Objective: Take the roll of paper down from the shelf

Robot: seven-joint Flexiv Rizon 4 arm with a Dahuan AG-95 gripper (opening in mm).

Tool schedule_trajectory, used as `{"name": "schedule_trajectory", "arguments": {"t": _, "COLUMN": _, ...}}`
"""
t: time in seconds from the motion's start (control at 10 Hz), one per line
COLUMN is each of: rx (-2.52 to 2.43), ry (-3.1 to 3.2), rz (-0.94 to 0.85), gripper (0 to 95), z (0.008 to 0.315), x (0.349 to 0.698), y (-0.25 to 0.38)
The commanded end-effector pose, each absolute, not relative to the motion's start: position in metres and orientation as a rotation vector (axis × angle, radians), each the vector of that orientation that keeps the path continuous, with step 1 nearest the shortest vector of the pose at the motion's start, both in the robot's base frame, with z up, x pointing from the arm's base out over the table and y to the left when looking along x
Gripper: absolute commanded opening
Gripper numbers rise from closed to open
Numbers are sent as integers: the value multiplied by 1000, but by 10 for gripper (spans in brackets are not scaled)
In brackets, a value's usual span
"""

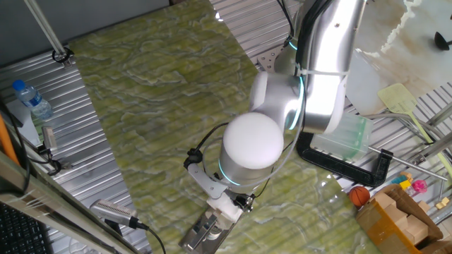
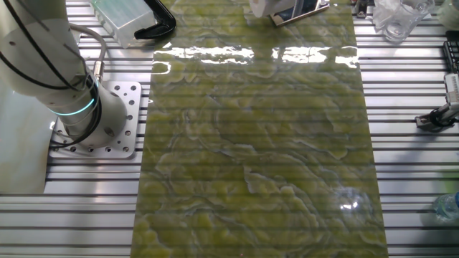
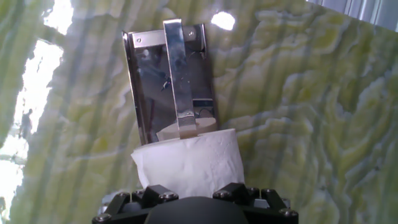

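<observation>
In the hand view the roll of paper (image 3: 186, 163), white and soft, sits right at my gripper (image 3: 191, 186), which is shut on it. The roll hides the fingertips; only the black finger bases show. The roll's cardboard core is at the near tip of the metal bar of the shelf (image 3: 155, 87), a shiny dark grey slab lying on the green marbled mat. In one fixed view the gripper (image 1: 224, 209) is low at the mat's front edge, over the shelf (image 1: 201, 233). In the other fixed view the roll (image 2: 264, 7) and the shelf (image 2: 305, 12) show at the top edge.
A translucent plastic box (image 1: 345, 135) and a black clamp (image 1: 339, 168) lie right of the arm. A water bottle (image 1: 32, 99) stands at the left. A cardboard box (image 1: 395, 219) with small items is at the right front. The arm base (image 2: 93, 122) sits on the slatted table.
</observation>
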State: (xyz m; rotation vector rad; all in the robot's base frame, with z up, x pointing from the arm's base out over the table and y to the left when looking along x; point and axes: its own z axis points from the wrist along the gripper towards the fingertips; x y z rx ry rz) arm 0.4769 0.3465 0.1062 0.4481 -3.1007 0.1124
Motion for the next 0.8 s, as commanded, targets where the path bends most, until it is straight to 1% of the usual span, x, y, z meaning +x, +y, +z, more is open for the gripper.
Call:
{"name": "schedule_trajectory", "arguments": {"t": 0.1, "rx": 449, "ry": -3095, "rz": 119, "gripper": 0, "z": 106, "x": 472, "y": 346}}
{"name": "schedule_trajectory", "arguments": {"t": 0.6, "rx": 485, "ry": -3082, "rz": 118, "gripper": 0, "z": 109, "x": 458, "y": 332}}
{"name": "schedule_trajectory", "arguments": {"t": 0.8, "rx": 520, "ry": -3078, "rz": 110, "gripper": 0, "z": 116, "x": 449, "y": 317}}
